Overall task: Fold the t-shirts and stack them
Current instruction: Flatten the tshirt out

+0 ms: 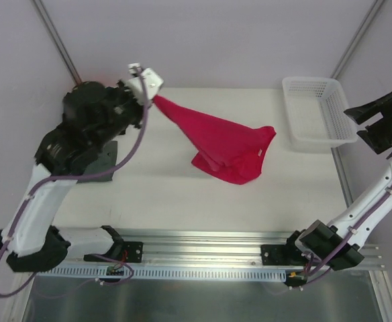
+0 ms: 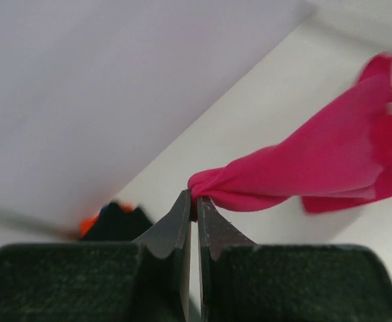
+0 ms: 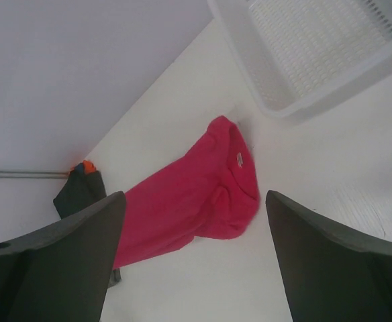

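Observation:
A crimson-pink t-shirt lies partly bunched at mid-table, and one corner is pulled up and to the left. My left gripper is shut on that corner, and the cloth stretches taut away from the jaws. My right gripper hangs open at the right edge beside the basket, holding nothing. In the right wrist view the shirt lies well below and between its spread fingers. A stack of folded shirts, dark with an orange edge, sits at the far left corner.
A white plastic mesh basket stands at the back right of the table, close to the right gripper; its inside holds nothing. Metal frame posts rise at both back corners. The left arm's bulk covers the table's left side.

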{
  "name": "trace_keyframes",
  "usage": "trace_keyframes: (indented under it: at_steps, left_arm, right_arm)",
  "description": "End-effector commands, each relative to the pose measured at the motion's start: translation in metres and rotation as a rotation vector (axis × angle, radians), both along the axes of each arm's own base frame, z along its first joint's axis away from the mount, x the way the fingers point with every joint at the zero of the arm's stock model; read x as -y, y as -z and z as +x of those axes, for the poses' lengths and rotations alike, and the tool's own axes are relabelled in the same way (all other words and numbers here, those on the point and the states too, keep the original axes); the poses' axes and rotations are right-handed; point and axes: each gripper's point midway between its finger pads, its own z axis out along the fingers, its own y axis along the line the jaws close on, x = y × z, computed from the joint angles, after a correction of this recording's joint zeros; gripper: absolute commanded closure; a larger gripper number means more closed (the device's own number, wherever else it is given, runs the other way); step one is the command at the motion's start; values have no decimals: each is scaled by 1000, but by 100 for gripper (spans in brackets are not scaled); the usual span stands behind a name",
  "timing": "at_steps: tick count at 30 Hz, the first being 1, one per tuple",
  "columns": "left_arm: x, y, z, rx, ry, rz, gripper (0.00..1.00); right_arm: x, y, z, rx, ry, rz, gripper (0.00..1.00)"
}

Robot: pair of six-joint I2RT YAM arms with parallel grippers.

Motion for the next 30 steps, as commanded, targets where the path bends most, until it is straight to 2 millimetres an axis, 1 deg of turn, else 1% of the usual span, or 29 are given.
trace_keyframes:
  at_steps: [1,2,3,5,6,7,8,9,10,11,12,13,14,15,16,18,19,20,21,23,24,25,26,27,28,29,30]
  left_arm:
    - [-93,24,-12,34,-192,64,100]
    - [-96,33,-14,17,-184,97,100]
    - [-91,46,-18,-25,-151,120,100]
    - [-78,43,-21,-70,-106,68,100]
    - [-65,58,-13,-138,-80,87,100]
    - [-61,45,-14,-139,-65,64,100]
    - [-55,46,-13,-177,-49,60,100]
    - [-41,65,-3,-262,-30,97,100]
    - [-38,65,-13,-317,2,103,100]
    - [-34,74,-16,-384,18,117,100]
    - [-22,91,-11,-463,32,137,100]
    - [-19,92,-13,-495,37,125,100]
    - [-16,101,-16,-550,34,115,100]
    - [-14,107,-18,-571,40,115,100]
    - [-11,119,-21,-609,59,123,100]
    - [-8,126,-18,-621,61,118,100]
    - [-6,133,-15,-632,59,131,100]
    - [-4,133,-8,-617,48,130,100]
    - [2,142,4,-629,39,144,100]
    - [13,133,24,-586,31,132,100]
    - [27,146,43,-613,28,144,100]
    - [39,121,52,-552,47,98,100]
    - [49,116,61,-532,54,89,100]
    - [67,135,80,-546,49,117,100]
    - [81,107,85,-453,86,88,100]
    - [107,119,87,-443,127,119,100]
    - [122,107,84,-382,156,119,100]
  right_arm:
    - [-10,-12,14,61,-67,16,10]
    - [-11,-11,17,59,-83,-2,10]
    - [-15,-8,19,54,-112,-16,9]
    - [-25,5,26,21,-163,11,9]
    - [-38,17,27,-14,-217,9,9]
    - [-43,35,28,-65,-241,23,9]
    - [-48,50,27,-112,-255,16,9]
    - [-57,67,22,-167,-293,23,9]
    - [-75,94,17,-240,-369,34,9]
    - [-80,112,12,-299,-387,34,9]
    - [-88,126,5,-349,-418,44,9]
    - [-107,141,-1,-395,-489,46,9]
    - [-117,164,-10,-458,-542,64,9]
    - [-125,175,-14,-491,-572,75,9]
    - [-141,182,-19,-512,-634,68,9]
    - [-156,196,-25,-550,-711,53,9]
    - [-165,198,-27,-557,-751,44,9]
    - [-167,199,-24,-555,-760,40,10]
    - [-166,196,-16,-546,-758,35,10]
    - [-161,185,-1,-508,-740,33,9]
    - [-157,169,13,-453,-705,46,10]
    - [-144,162,23,-425,-643,88,11]
    - [-140,153,30,-385,-620,132,11]
    - [-122,146,39,-355,-535,165,11]
    - [-112,140,41,-329,-506,158,10]
    - [-104,134,44,-313,-465,185,9]
    - [-84,130,45,-295,-401,207,8]
